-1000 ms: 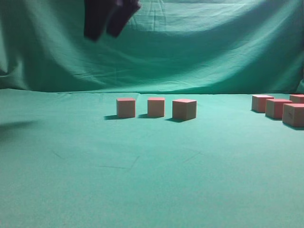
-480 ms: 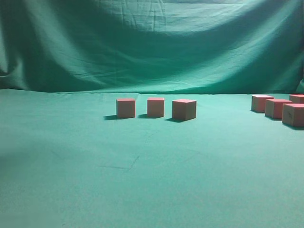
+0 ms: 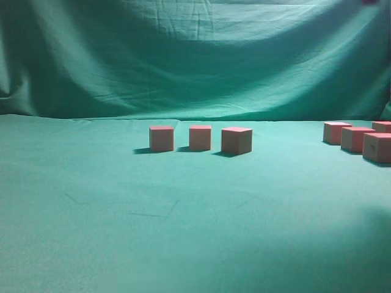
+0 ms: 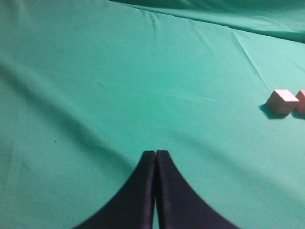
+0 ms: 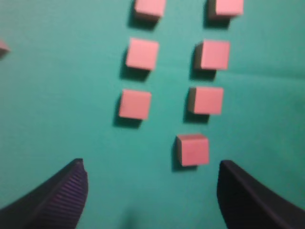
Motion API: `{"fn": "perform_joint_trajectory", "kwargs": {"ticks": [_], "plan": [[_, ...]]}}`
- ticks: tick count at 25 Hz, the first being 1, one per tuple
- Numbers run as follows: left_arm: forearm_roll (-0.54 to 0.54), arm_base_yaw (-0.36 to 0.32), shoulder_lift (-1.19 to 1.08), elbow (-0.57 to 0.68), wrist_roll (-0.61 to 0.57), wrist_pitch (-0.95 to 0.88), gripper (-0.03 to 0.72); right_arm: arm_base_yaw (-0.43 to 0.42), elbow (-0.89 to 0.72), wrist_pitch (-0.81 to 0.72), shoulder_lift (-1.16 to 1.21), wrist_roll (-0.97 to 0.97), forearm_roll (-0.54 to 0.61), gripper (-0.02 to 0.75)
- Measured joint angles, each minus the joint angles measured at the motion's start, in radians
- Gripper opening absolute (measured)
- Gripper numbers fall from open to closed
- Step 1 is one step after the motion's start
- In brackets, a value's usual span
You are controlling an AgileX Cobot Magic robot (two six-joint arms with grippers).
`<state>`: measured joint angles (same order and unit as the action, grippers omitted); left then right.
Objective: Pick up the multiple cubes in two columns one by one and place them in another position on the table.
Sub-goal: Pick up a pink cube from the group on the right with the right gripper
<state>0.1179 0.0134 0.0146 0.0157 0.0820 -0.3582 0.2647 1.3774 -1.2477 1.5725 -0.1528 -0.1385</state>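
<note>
Three pinkish-red cubes (image 3: 162, 138) (image 3: 200, 137) (image 3: 237, 140) stand in a row mid-table. Several more cluster at the right edge (image 3: 356, 139). From above, the right wrist view shows that cluster as two columns, with the left column's nearest cube (image 5: 135, 104) and the right column's nearest cube (image 5: 192, 150). My right gripper (image 5: 152, 168) hangs open above them, nothing between its fingers; that nearest cube lies just ahead, closer to the right finger (image 5: 240, 193). My left gripper (image 4: 156, 153) is shut and empty over bare green table (image 4: 119, 86), with two cubes (image 4: 282, 101) far off to its right.
A draped green backdrop (image 3: 195, 55) rises behind the table. A dark shadow lies on the cloth at the lower right (image 3: 366, 244). Another cube (image 5: 2, 46) peeks in at the left edge of the right wrist view.
A dark gripper at the upper left of the exterior view a second ago has left the view. The shadow on the cloth has shifted from the left to the lower right. The cubes have not moved.
</note>
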Motion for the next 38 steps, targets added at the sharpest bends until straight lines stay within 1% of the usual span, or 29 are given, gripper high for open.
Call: {"fn": "perform_joint_trajectory", "kwargs": {"ticks": [4, 8, 10, 13, 16, 20, 24, 25, 26, 27, 28, 29, 32, 35, 38], "plan": [[0.000, 0.000, 0.000, 0.000, 0.000, 0.000, 0.000, -0.106, -0.174, 0.032, 0.000, -0.002, 0.016, 0.547], [0.000, 0.000, 0.000, 0.000, 0.000, 0.000, 0.000, -0.199, -0.316, 0.157, 0.000, -0.004, 0.052, 0.547], [0.000, 0.000, 0.000, 0.000, 0.000, 0.000, 0.000, -0.229, -0.369, 0.228, 0.000, -0.004, 0.055, 0.547], [0.000, 0.000, 0.000, 0.000, 0.000, 0.000, 0.000, -0.241, -0.423, 0.340, 0.000, 0.008, 0.057, 0.547], [0.000, 0.000, 0.000, 0.000, 0.000, 0.000, 0.000, -0.241, -0.434, 0.403, 0.010, 0.027, 0.062, 0.547], [0.000, 0.000, 0.000, 0.000, 0.000, 0.000, 0.000, -0.241, -0.434, 0.467, 0.057, 0.034, 0.056, 0.547], [0.000, 0.000, 0.000, 0.000, 0.000, 0.000, 0.000, -0.241, -0.434, 0.492, 0.110, 0.035, 0.054, 0.547], [0.000, 0.000, 0.000, 0.000, 0.000, 0.000, 0.000, -0.241, -0.434, 0.494, 0.120, 0.035, 0.053, 0.505], [0.000, 0.000, 0.000, 0.000, 0.000, 0.000, 0.000, -0.241, -0.434, 0.501, 0.130, 0.036, 0.053, 0.491], [0.000, 0.000, 0.000, 0.000, 0.000, 0.000, 0.000, -0.241, -0.434, 0.505, 0.138, 0.036, 0.053, 0.494], [0.000, 0.000, 0.000, 0.000, 0.000, 0.000, 0.000, -0.241, -0.434, 0.507, 0.147, 0.036, 0.053, 0.444], [0.000, 0.000, 0.000, 0.000, 0.000, 0.000, 0.000, -0.241, -0.434, 0.507, 0.149, 0.036, 0.053, 0.410], [0.000, 0.000, 0.000, 0.000, 0.000, 0.000, 0.000, -0.241, -0.434, 0.510, 0.154, 0.037, 0.053, 0.261], [0.000, 0.000, 0.000, 0.000, 0.000, 0.000, 0.000, -0.241, -0.434, 0.501, 0.154, 0.037, 0.053, 0.267], [0.000, 0.000, 0.000, 0.000, 0.000, 0.000, 0.000, -0.241, -0.434, 0.444, 0.142, 0.037, 0.065, 0.267]]}}
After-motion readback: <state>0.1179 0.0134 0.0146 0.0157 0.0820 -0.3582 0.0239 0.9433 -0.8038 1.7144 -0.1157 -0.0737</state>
